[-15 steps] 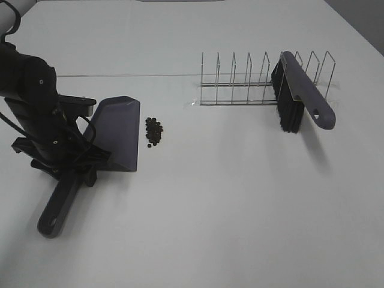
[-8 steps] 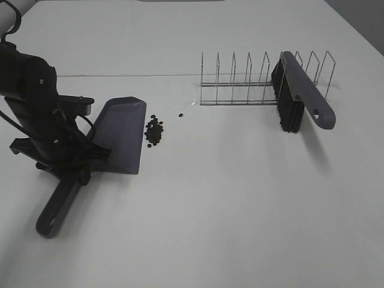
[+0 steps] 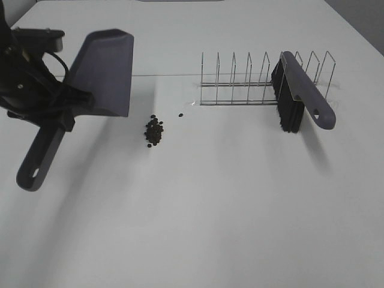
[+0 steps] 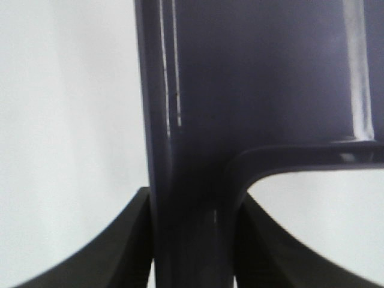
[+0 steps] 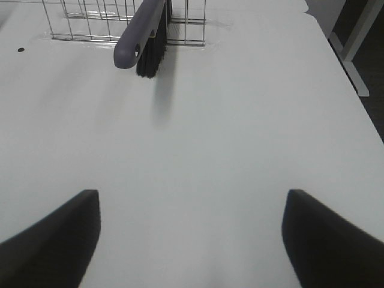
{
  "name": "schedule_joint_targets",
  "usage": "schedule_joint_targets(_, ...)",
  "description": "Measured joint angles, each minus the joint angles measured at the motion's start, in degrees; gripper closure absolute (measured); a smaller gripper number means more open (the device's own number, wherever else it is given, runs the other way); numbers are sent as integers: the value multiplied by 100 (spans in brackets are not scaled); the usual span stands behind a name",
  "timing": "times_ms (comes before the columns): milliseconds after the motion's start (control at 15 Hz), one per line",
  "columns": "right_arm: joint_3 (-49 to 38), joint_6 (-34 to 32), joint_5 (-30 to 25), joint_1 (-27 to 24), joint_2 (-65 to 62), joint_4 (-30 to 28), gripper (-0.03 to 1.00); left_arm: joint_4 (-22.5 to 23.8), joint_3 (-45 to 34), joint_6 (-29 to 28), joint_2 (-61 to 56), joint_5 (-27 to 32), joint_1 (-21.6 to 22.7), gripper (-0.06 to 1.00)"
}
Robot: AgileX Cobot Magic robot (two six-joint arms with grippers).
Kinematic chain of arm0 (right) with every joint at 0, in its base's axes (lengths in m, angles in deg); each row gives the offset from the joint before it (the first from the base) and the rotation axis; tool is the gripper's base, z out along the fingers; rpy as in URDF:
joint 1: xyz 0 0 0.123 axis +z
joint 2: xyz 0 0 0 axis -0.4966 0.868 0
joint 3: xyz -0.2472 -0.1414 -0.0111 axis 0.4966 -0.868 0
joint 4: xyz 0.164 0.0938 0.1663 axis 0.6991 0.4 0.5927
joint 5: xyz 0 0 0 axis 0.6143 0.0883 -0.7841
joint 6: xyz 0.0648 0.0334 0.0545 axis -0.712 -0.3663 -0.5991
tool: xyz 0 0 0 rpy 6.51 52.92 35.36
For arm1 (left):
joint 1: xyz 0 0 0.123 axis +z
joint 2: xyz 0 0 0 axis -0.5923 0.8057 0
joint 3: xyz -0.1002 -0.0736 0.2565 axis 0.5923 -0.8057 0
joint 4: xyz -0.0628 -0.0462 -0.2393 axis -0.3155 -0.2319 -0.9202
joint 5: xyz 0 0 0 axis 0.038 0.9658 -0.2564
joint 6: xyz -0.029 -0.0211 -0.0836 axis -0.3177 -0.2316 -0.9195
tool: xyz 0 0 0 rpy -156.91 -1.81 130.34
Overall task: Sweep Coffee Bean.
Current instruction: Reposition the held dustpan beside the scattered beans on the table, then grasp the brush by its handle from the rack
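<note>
A small pile of dark coffee beans (image 3: 154, 130) lies on the white table, with one stray bean (image 3: 180, 115) to its right. My left gripper (image 3: 57, 111) is shut on the handle of the grey-purple dustpan (image 3: 103, 72) and holds it raised above the table, up and left of the beans. In the left wrist view the fingers (image 4: 129, 240) clamp the dustpan handle (image 4: 192, 180). The grey-purple brush (image 3: 298, 93) rests in the wire rack (image 3: 252, 81) at the right, and shows in the right wrist view (image 5: 141, 33). My right gripper (image 5: 189, 240) is open and empty over bare table.
The wire rack (image 5: 90, 21) stands at the table's far side. The table's right edge (image 5: 345, 78) drops off beside a table leg. The stray bean shows in the right wrist view (image 5: 21, 50).
My left gripper has lifted the dustpan off the table and moved it up and back, away from the beans. One bean rolled off to the right of the pile.
</note>
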Motion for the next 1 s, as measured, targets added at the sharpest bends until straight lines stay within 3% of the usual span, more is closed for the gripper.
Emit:
schedule_joint_targets(333,69,-195,235,0,292,281,19,235,-6,-6,-980,206,0,58)
schedule_joint_targets(600,636,-281,1392,0,1988,533,24,258,-17,-6,-1008,395,0,58)
schedule_joint_targets(867,1639,-155,1581,0,3810,693,24,258,-23,-6,-1008,407,0,58)
schedule_joint_targets(1000,2263,269,1581,0,4950,705,25,258,-23,-6,-1008,407,0,58)
